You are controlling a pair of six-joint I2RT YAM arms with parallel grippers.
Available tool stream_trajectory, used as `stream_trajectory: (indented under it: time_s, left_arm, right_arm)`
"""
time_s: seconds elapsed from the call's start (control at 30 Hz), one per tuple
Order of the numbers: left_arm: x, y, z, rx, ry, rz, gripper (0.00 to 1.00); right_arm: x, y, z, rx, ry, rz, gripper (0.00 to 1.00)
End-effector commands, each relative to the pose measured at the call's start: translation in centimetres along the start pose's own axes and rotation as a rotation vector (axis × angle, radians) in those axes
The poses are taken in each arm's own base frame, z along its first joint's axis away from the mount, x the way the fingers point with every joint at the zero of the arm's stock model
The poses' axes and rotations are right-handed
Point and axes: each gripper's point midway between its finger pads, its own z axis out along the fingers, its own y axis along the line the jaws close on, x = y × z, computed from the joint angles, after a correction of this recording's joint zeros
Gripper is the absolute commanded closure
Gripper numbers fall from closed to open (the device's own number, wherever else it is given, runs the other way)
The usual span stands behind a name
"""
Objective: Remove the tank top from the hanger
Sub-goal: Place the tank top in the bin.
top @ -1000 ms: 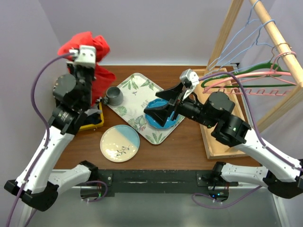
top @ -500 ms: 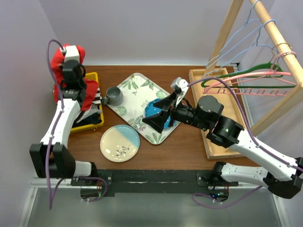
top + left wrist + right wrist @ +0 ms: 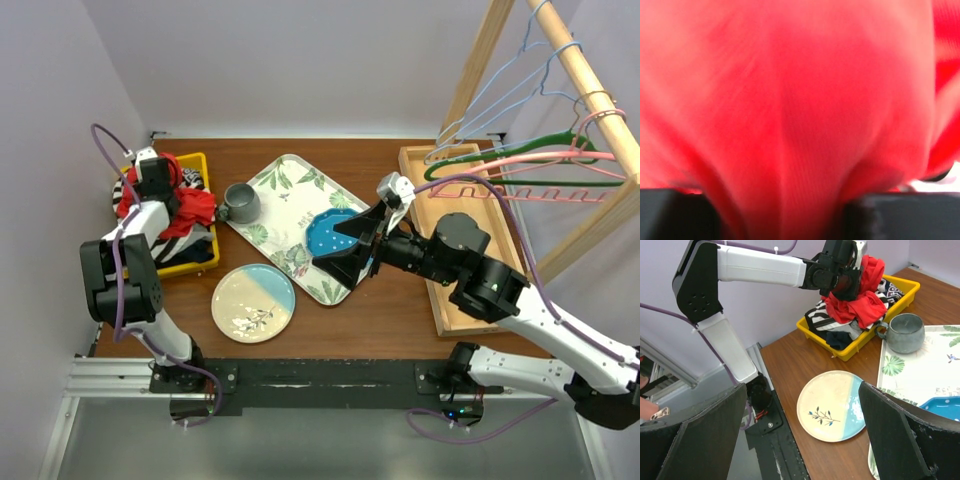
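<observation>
In the top view, the red tank top (image 3: 196, 207) is found off the hangers (image 3: 520, 166), heaped in the yellow bin (image 3: 197, 158) at the far left of the table, on top of striped clothes. The left gripper (image 3: 151, 176) is lowered into that heap; whether its jaws are spread or pinching cloth cannot be told from here. The right gripper (image 3: 347, 256) is held over the leafy tray (image 3: 285, 180) in the middle, its jaws spread wide with nothing between them. In the left wrist view, everything is filled by blurred red cloth (image 3: 800, 100), and the dark fingers at the bottom edge are too hidden for the grip to be judged. In the right wrist view, the tank top (image 3: 861, 304) is seen draped over the bin's contents beside the grey mug (image 3: 904, 332), with the left gripper buried in its far folds. The garment is judged light, soft and limp, so it is likely to sag and bunch wherever it is let go; a fold or a strap is best pinched. Compared with a second ago, the cloth is no longer held high above the far left corner but is brought down into the bin, while the right jaws are unchanged.
</observation>
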Motion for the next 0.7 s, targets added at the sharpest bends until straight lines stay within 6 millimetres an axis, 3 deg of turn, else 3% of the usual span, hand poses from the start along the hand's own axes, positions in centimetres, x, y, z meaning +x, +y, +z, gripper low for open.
stream_trajectory:
  time_s: [0.0, 0.03, 0.17, 0.3, 0.5, 0.6, 0.63, 0.67]
  left_arm:
    - [1.3, 0.9, -1.1, -0.037, 0.062, -0.051, 0.54]
    - [0.3, 1.1, -1.7, -0.041, 0.039, -0.06, 0.47]
    - [-3.6, 2.3, -3.9, -0.083, -0.026, -0.066, 0.41]
    - [-7.9, 3.0, -6.5, -0.09, -0.105, -0.097, 0.27]
    - [-12.5, 3.1, -10.4, -0.029, -0.209, -0.109, 0.19]
    - [-14.1, 1.5, -11.8, 0.077, -0.252, -0.109, 0.18]
    - [-15.1, 0.6, -12.2, 0.13, -0.289, -0.113, 0.18]
    - [-14.7, -1.1, -12.3, 0.222, -0.288, -0.1, 0.18]
  right_arm:
    - [-1.3, 0.4, -0.8, -0.006, -0.042, -0.023, 0.01]
    - [-1.4, 0.4, -0.9, -0.007, -0.045, -0.027, 0.01]
    - [-1.4, 0.4, -1.0, -0.004, -0.046, -0.031, 0.01]
    - [-1.3, 0.4, -1.0, -0.005, -0.044, -0.028, 0.01]
    - [-1.6, 0.6, -0.7, -0.021, -0.047, -0.051, 0.01]
    - [-1.4, 0.0, -0.5, 0.011, -0.028, -0.059, 0.01]
    - [-1.3, 0.0, -0.3, 0.007, -0.029, -0.059, 0.01]
    - [-1.3, 0.1, -0.2, 0.002, -0.03, -0.058, 0.01]
